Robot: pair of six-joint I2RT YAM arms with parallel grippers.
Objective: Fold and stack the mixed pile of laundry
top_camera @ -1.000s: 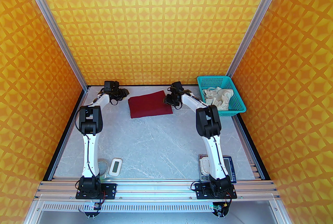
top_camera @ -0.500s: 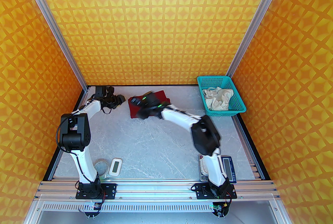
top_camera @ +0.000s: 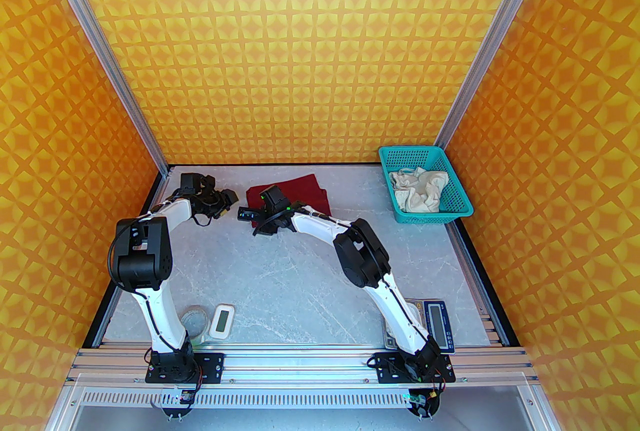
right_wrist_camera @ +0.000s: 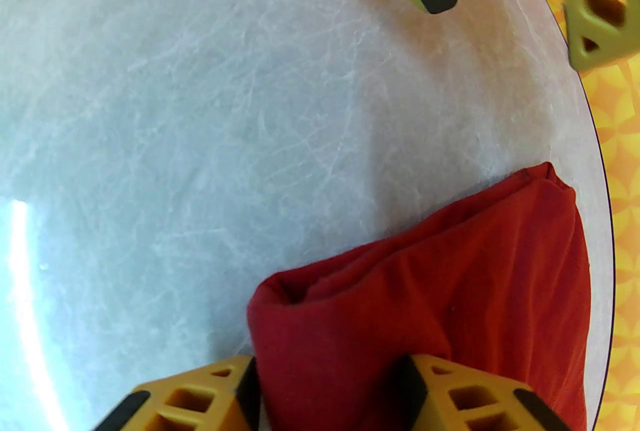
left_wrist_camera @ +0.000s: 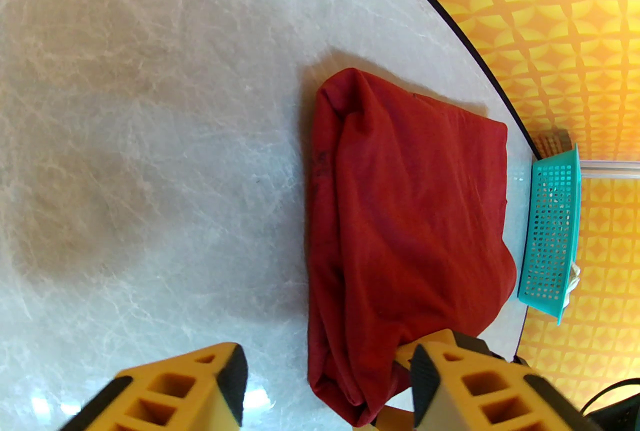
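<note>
The dark red shirt [top_camera: 305, 188] lies folded at the back middle of the table. My right gripper [top_camera: 246, 214] reaches across it to its near-left corner. In the right wrist view the fingers [right_wrist_camera: 200, 394] sit on either side of the shirt's [right_wrist_camera: 450, 289] thick folded edge, with cloth filling the gap, but my right gripper [right_wrist_camera: 330, 394] is not yet shut on it. My left gripper [top_camera: 226, 201] stands open just left of the shirt, holding nothing. The left gripper [left_wrist_camera: 325, 384] faces the shirt [left_wrist_camera: 410, 219]. The cream-white shorts [top_camera: 417, 188] lie crumpled in the teal basket [top_camera: 452, 213].
The basket [left_wrist_camera: 550, 229] stands at the back right corner against the wall. A digital scale [top_camera: 440, 319] sits near the right arm's base. A white handheld device [top_camera: 221, 319] and a tape roll [top_camera: 196, 319] lie by the left base. Patterned orange walls enclose the marble table [top_camera: 300, 269].
My right arm swung left across the shirt, from its right edge to its near-left corner. My left arm drew back toward the left and its jaws opened wider.
</note>
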